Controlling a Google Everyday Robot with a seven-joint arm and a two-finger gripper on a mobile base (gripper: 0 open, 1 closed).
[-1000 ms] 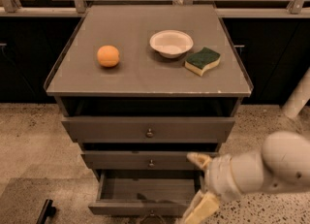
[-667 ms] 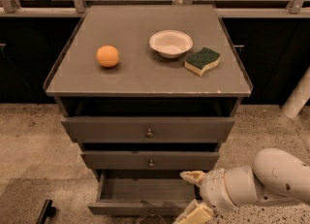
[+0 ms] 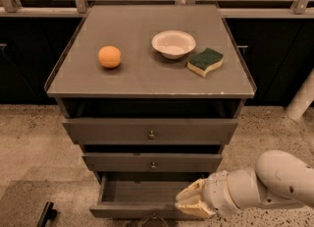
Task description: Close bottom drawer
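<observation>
The bottom drawer [image 3: 128, 210] is the lowest, narrowest dark grey front of the cabinet. It stands pulled out, its inside [image 3: 142, 191] shows, and its small round knob [image 3: 153, 217] sits at the lower edge of the view. My gripper [image 3: 190, 201] with cream fingers [image 3: 194, 188] is at the right end of the drawer's front, above and right of the knob. The fingers stand a little apart and hold nothing. The white arm [image 3: 274, 182] reaches in from the right.
The middle drawer [image 3: 152, 162] and the top drawer [image 3: 149, 131] stand slightly out. On the cabinet top [image 3: 142, 76] lie an orange [image 3: 109, 56], a white bowl [image 3: 173, 43] and a green-and-yellow sponge [image 3: 205, 61]. Speckled floor lies around. A dark object [image 3: 46, 214] lies at the lower left.
My gripper has moved down and left to the right end of the bottom drawer's front, and its fingers stand closer together. The drawer has not visibly moved.
</observation>
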